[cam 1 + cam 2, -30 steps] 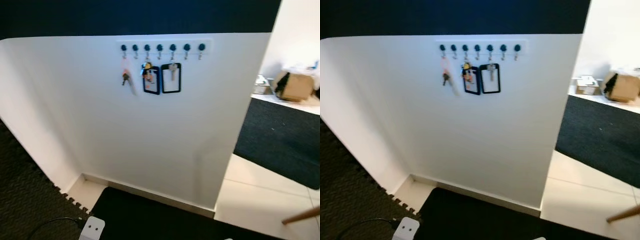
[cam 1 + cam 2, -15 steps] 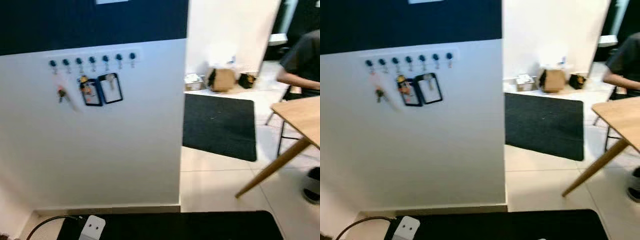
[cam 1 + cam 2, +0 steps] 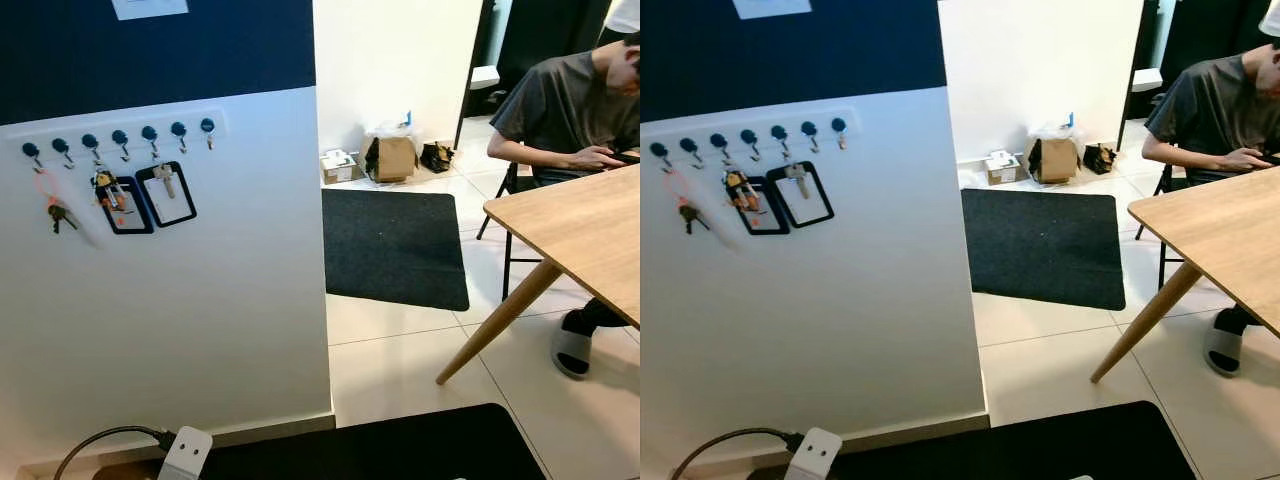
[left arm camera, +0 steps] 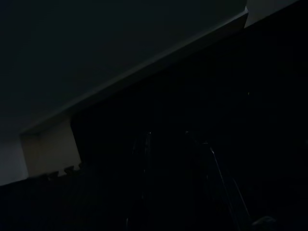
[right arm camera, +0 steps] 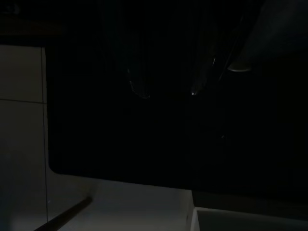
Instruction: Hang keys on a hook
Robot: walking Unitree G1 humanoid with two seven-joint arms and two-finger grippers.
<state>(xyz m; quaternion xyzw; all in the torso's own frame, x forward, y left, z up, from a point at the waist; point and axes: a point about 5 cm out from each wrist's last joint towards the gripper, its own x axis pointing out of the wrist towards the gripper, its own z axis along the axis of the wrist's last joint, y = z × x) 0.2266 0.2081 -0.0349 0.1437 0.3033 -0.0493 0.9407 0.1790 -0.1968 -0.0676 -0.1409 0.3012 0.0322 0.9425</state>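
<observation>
Both wrist views are very dark. In the left one, the left gripper (image 4: 168, 183) hangs over a black mat, and faint glints trace its 2 fingers; whether they are released or clenched cannot be told. The right gripper (image 5: 166, 82) likewise hangs above dark mat beside pale floor tiles, and its grip cannot be told either.

From the head camera, a white partition wall (image 3: 230, 300) carries a rail of 7 dark-knobbed hooks (image 3: 120, 138). Some keys (image 3: 55, 213) already hang from the leftmost hook on a pink loop. 2 black-framed card holders (image 3: 150, 198) hang side by side from hooks further along, each with small keys or charms at its top.

At the bottom of the view is a white part of the robot with a black cable. Past the wall's edge, a black floor mat (image 3: 392, 245) lies on pale tiles, with a cardboard box (image 3: 392, 158) near the far wall. On the right stands a wooden table (image 3: 580, 235), where a person (image 3: 565, 105) in a dark shirt sits.
</observation>
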